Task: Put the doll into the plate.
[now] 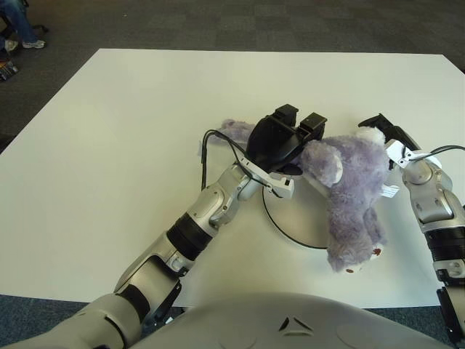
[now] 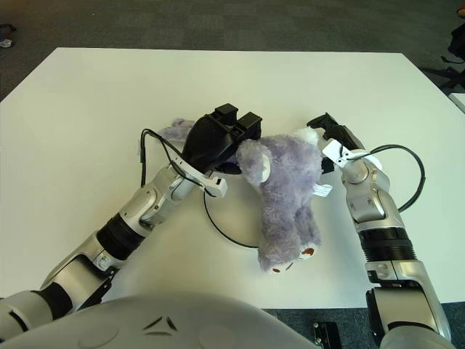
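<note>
Our left hand grips the doll at its far left, steadying it over the plate; our right hand touches its far right, grip unclear.

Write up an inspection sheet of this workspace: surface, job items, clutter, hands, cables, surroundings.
Surface: white table, on grey carpet.
Job's things: purple plush doll lies across the white plate, foot end hanging off the near rim.
Clutter: nothing seen.
Hands: left hand at the doll's far left side, touching it; right hand at its far right end. Grasp unclear on both.
Cables: black cable loops by the left wrist; another by the right forearm.
Surroundings: person's legs at far left.
</note>
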Available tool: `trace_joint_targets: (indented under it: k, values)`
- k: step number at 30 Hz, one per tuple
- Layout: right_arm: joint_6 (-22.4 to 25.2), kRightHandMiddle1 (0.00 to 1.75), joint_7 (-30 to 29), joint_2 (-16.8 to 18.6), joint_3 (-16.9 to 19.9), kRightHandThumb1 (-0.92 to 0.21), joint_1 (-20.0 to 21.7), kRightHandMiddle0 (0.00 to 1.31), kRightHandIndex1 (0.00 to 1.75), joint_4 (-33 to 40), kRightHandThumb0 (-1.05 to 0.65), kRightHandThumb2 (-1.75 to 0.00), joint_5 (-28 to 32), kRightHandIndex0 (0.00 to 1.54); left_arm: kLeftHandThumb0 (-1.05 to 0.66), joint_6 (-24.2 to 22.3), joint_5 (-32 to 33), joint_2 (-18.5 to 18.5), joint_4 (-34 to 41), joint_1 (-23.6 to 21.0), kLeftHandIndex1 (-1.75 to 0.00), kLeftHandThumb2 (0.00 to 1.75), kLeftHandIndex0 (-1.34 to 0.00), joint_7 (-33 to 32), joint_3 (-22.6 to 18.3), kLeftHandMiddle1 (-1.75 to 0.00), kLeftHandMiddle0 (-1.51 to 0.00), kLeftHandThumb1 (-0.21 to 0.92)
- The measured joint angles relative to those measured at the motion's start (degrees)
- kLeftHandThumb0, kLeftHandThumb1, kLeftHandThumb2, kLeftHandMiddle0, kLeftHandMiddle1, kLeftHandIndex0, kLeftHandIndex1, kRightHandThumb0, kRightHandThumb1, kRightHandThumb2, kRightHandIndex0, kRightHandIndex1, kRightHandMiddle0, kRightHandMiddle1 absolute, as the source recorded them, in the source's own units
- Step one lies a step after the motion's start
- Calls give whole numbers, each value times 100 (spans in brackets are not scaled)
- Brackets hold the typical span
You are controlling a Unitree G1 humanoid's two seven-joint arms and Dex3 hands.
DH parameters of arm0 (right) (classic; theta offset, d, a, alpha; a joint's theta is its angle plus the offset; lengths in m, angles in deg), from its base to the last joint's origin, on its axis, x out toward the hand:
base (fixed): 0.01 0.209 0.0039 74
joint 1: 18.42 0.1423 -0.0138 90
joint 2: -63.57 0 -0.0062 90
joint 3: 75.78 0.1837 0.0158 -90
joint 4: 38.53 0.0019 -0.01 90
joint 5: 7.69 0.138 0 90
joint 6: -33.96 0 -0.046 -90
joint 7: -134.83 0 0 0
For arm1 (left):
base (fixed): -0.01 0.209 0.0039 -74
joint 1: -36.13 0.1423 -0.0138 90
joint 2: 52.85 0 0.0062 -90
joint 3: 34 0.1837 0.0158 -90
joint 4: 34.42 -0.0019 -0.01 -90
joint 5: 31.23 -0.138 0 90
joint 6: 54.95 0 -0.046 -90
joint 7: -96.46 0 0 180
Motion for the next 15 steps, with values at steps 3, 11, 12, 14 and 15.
trace_joint_targets:
  k: [3, 11, 12, 14, 15]
  values:
    - [15, 103, 0, 0, -5, -38, -3, 0, 110, 22, -49, -98, -6, 7, 0, 64, 50, -11, -4, 4, -174, 132, -47, -26, 2, -175, -52, 32]
    - [9, 101, 0, -3, -64, -46, 87, 0, 107, -132, -55, -90, -90, 10, -1, 261, 318, -92, 52, 72, -174, 117, -39, 56, 0, -175, -41, 44]
    - [9, 103, 0, -3, -69, -46, 109, 0, 108, -159, -56, -89, -91, 11, -1, 277, 343, -103, 62, 81, -174, 111, -36, 77, 0, -175, -38, 49]
    - [6, 105, 0, -2, -71, -47, 138, 0, 110, -195, -56, -88, -90, 11, -1, 295, 410, -127, 122, 113, -174, 103, -32, 159, -3, -175, -33, 56]
    - [0, 107, 0, -2, -68, -46, 147, 0, 112, -212, -56, -87, -89, 12, -1, 307, 454, -147, 166, 133, -173, 97, -29, 210, -4, -175, -30, 61]
